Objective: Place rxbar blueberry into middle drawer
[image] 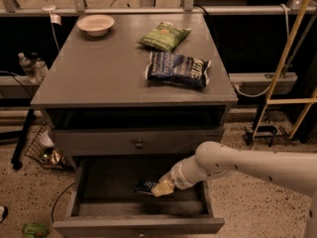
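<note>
Below the front edge of the grey desk [99, 73], the small dark-blue bar wrapper [144, 186] is pinched by the gripper [160, 188] inside the open shallow grey drawer [101, 182]; it should be released low, flat.

The grey tabletop [99, 73] is carrying a pale bowl [96, 24] at its back left corner, a green chip bag [164, 35] toward the back right, and a dark blue chip bag [178, 69] just in front of that. The gripper [161, 188] is hanging below, inside the open middle drawer [138, 226].
</note>
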Motion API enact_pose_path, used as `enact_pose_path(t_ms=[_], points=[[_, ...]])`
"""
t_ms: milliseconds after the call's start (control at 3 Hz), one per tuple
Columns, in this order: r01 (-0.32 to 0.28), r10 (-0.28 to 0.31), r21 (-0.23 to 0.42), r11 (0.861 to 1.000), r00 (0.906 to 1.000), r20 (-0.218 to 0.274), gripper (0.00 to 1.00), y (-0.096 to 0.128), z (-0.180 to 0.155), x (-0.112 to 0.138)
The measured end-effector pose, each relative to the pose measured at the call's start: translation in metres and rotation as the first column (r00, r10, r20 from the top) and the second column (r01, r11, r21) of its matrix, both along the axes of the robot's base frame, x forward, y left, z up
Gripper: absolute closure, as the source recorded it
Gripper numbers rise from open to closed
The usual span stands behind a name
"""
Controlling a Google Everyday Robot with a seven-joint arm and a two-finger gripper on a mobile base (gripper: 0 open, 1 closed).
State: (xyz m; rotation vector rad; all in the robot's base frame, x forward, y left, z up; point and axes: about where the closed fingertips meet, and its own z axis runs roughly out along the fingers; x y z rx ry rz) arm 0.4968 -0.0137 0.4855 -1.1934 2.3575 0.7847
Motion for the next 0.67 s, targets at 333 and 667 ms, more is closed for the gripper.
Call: enact_pose_path(t_ms=[333, 667], points=[[0.025, -0.025, 0.008, 1.000, 0.9996, 0.013, 0.97, 0.0048, -0.0215, 0.0117], [0.021, -0.021, 0.008, 1.000, 0.9997, 0.010, 0.75, 0.0057, -0.0207, 0.0104]])
